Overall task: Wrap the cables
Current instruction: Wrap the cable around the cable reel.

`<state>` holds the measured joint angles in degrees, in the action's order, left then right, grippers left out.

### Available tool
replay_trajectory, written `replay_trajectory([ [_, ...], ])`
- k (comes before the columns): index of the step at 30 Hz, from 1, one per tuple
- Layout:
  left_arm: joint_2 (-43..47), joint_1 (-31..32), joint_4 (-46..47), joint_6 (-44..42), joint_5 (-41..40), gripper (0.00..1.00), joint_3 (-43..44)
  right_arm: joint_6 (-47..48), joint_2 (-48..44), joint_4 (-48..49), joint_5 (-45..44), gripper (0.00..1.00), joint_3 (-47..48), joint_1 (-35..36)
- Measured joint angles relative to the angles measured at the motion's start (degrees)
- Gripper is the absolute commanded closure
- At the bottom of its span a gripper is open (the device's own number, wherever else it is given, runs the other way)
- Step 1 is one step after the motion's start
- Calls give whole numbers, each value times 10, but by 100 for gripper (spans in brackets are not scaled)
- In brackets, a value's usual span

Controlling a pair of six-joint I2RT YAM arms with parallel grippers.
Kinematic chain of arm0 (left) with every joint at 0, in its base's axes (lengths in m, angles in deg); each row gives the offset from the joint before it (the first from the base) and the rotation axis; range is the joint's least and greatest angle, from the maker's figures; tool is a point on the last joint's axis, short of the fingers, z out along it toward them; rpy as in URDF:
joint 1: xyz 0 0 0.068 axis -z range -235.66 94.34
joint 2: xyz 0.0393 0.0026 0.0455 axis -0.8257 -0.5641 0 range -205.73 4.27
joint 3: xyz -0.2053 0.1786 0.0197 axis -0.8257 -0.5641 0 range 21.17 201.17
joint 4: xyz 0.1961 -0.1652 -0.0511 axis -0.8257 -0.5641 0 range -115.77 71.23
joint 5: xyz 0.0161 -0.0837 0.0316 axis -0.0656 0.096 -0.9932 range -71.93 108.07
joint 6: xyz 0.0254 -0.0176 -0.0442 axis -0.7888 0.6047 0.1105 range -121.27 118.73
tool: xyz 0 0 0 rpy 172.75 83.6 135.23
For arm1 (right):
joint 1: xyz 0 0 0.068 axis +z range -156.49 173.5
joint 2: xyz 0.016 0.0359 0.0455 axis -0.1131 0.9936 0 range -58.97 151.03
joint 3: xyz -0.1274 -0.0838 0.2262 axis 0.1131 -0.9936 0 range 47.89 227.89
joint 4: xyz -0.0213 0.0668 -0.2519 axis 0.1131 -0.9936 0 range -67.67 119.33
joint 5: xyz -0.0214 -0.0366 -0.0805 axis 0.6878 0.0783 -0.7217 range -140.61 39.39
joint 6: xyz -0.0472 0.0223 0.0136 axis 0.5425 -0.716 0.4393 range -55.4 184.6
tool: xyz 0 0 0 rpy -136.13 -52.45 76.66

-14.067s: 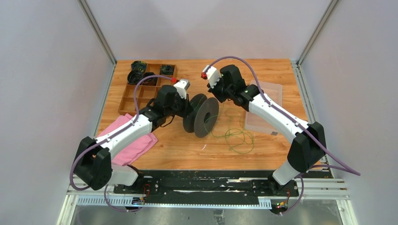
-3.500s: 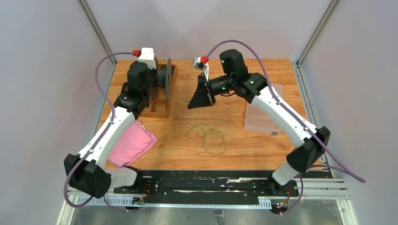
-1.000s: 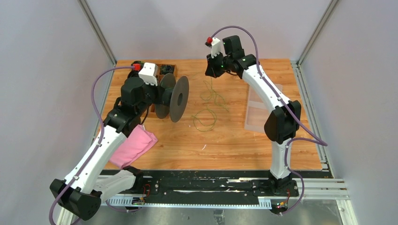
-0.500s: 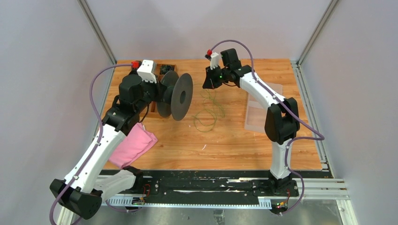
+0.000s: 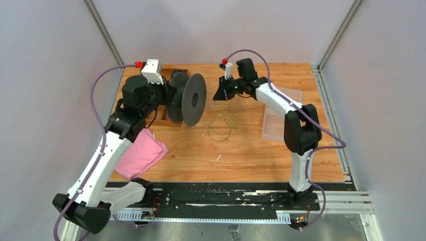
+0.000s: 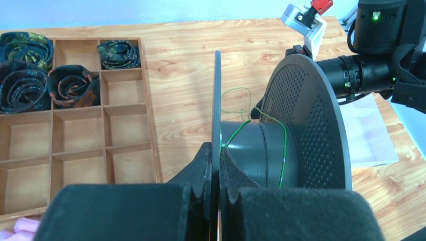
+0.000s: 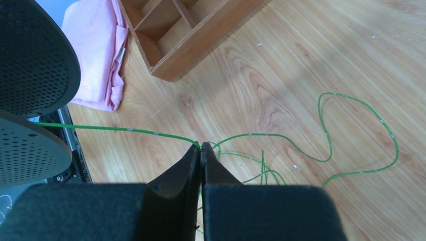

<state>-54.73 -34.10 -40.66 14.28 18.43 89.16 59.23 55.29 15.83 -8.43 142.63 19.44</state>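
Observation:
A black spool [image 5: 193,99] with two perforated flanges hangs above the table's left rear. My left gripper [image 6: 216,148] is shut on the edge of its near flange [image 6: 217,90]. The cable, a thin green wire [image 6: 283,150], makes a couple of turns round the hub [image 6: 256,153]. From the spool [image 7: 30,60] it runs taut to my right gripper [image 7: 201,145], which is shut on the cable. In the top view my right gripper [image 5: 217,96] hovers just right of the spool. The rest of the cable [image 7: 326,135] lies in loose loops [image 5: 221,125] on the wooden table.
A wooden compartment tray [image 6: 155,150] sits at the left rear, with dark rolled items [image 6: 25,50] in its far cells. A pink cloth [image 5: 140,155] lies at the near left. A clear plastic piece [image 5: 281,120] lies flat at the right.
My right gripper has come down and nearer from the back edge toward the spool, pulling the cable along. The left arm has shifted the spool slightly back. The loose loops have drawn closer together.

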Motion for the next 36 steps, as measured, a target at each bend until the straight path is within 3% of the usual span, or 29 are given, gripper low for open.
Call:
replay_trajectory([
  [36, -18, -45, -27, 71, 20, 100, 72, -8, -22, 96, 55, 95, -121, 13],
])
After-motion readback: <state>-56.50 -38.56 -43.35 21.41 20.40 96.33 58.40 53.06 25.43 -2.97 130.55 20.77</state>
